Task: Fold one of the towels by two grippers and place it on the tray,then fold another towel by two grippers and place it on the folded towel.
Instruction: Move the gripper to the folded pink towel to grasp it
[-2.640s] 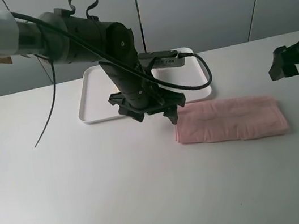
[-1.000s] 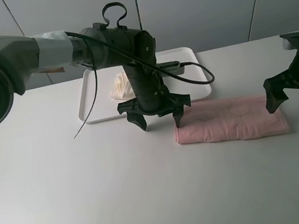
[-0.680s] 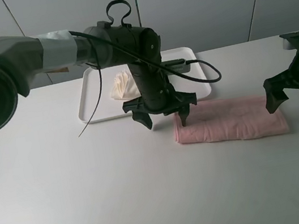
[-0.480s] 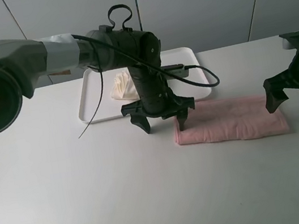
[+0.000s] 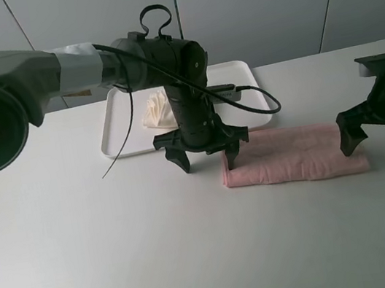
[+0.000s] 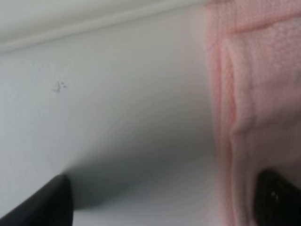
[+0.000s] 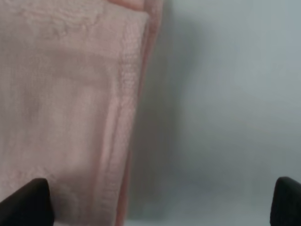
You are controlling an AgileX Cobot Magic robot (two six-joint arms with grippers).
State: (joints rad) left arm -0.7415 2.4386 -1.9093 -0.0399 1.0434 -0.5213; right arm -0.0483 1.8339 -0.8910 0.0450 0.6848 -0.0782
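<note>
The pink towel (image 5: 294, 156) looks soft and limp. Your left gripper (image 5: 208, 160) and right gripper (image 5: 375, 137) gape wide at its ends: pinch there.

My left gripper (image 5: 208, 165) has swung off the near edge of the tray (image 5: 112, 139), where it hung tilted. It has squared up and dropped toward the table (image 5: 123, 259). Its right-hand fingertip (image 5: 232, 156) now stands at the left end of the pink towel (image 5: 294, 155), and the other is just off the cloth to the left. With my left arm shifted, the cream towel (image 5: 157, 111) on the tray has come into sight beside it. My right gripper (image 5: 374, 144) has come in from high at the far right edge and sunk to the towel's right end. It then edged a touch lower and leftward, with one fingertip at the cloth and the other beyond it.
</note>
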